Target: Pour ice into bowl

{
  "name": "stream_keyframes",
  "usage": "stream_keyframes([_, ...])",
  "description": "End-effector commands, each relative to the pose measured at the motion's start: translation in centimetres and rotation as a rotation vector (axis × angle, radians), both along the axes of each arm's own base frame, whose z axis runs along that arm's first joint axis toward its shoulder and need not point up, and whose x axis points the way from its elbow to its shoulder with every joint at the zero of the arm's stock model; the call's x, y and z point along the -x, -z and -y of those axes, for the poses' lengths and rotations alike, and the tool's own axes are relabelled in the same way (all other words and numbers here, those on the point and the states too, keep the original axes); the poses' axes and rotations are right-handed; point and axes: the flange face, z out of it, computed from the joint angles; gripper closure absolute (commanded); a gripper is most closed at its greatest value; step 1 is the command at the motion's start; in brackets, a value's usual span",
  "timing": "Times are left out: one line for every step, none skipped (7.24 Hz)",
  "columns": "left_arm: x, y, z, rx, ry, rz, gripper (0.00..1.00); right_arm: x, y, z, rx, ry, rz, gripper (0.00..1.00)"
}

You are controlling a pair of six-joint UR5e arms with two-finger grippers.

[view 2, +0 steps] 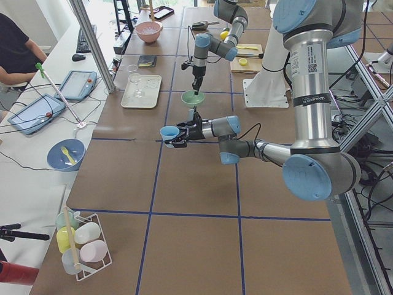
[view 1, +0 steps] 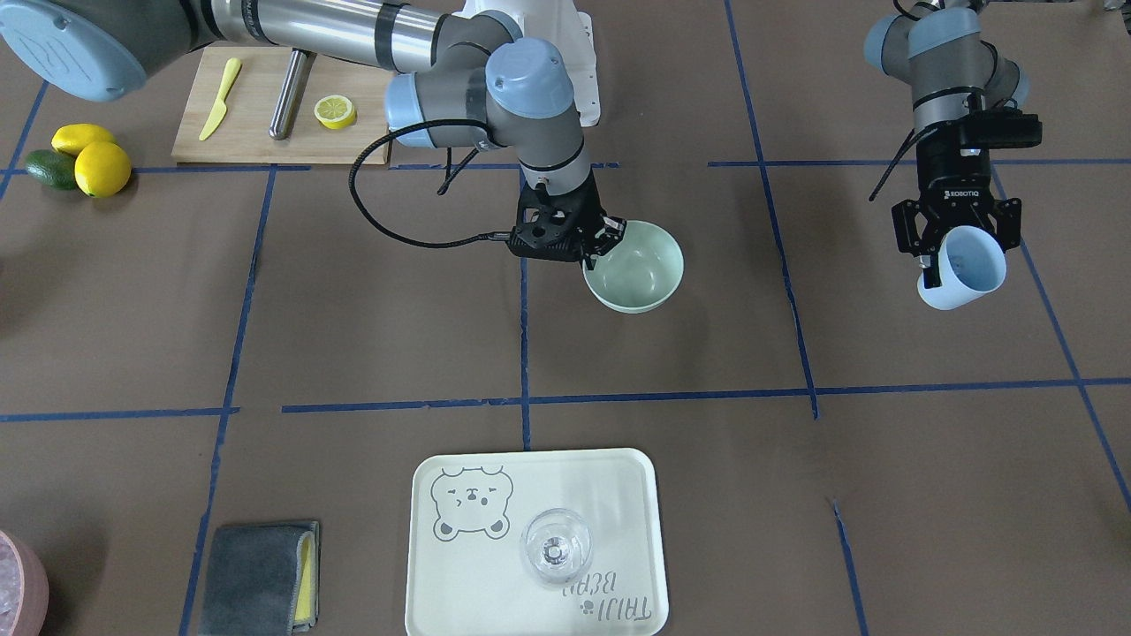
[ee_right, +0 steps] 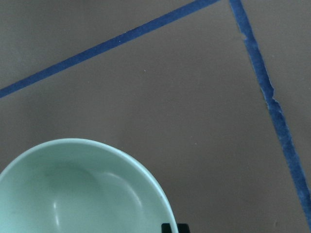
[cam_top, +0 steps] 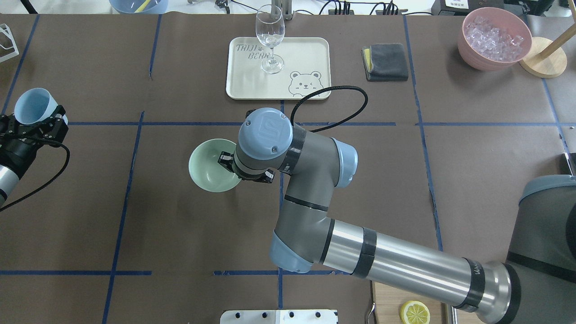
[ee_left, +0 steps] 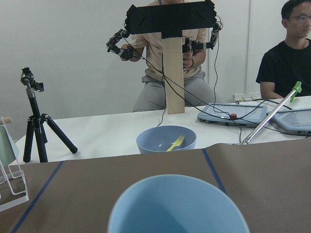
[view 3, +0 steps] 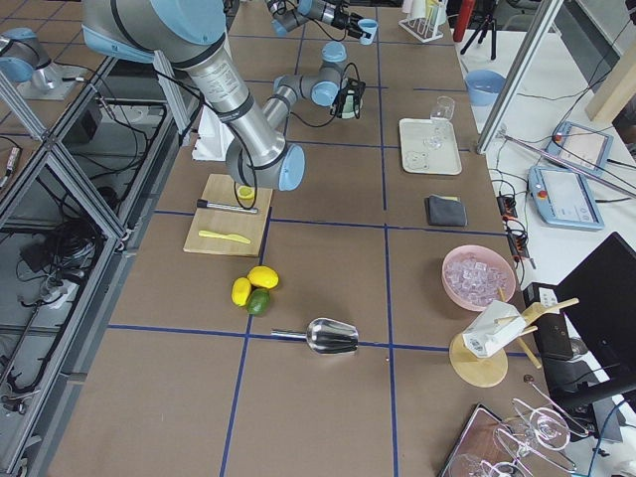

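My right gripper [view 1: 606, 237] is shut on the near rim of the pale mint-green bowl [view 1: 643, 269] at the table's middle. The bowl looks empty in the overhead view [cam_top: 210, 167] and in the right wrist view [ee_right: 82, 189]. I cannot tell whether it rests on the table or hangs just above it. My left gripper [view 1: 959, 240] is closing on a light blue cup [view 1: 968, 265] [cam_top: 33, 105] and holds it tilted in the air, far to the side of the bowl. The cup's rim fills the bottom of the left wrist view [ee_left: 177, 206]. Clear ice cubes show in the pink container.
A cream tray [cam_top: 310, 58] with a wine glass [cam_top: 270, 40] stands beyond the bowl. A grey cloth [cam_top: 384, 61] and a pink container of clear ice [cam_top: 495, 38] sit far right. A cutting board [view 1: 265, 132], lemons [view 1: 102, 168] and a metal scoop [view 3: 328, 336] lie on the right arm's side.
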Motion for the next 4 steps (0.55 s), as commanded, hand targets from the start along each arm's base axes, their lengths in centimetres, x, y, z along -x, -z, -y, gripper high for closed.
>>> stream_keyframes([0.1, 2.1, -0.1, -0.056, -0.042, 0.099, 1.00, 1.9, 0.1, -0.1, -0.010, -0.004, -0.025, 0.92])
stream_keyframes([0.0, 2.1, -0.1, -0.065, -0.049, 0.140, 1.00, 1.8, 0.0, 0.0, -0.012, -0.004, -0.027, 0.12])
stream_keyframes([-0.3, 2.3, 0.0, -0.084, -0.057, 0.200, 1.00, 1.0, 1.1, -0.1, -0.014, -0.001, -0.005, 0.00])
stream_keyframes([-0.8, 2.1, 0.0, -0.092, -0.054, 0.251, 1.00, -0.9, 1.9, 0.5, 0.001, 0.013, 0.021, 0.00])
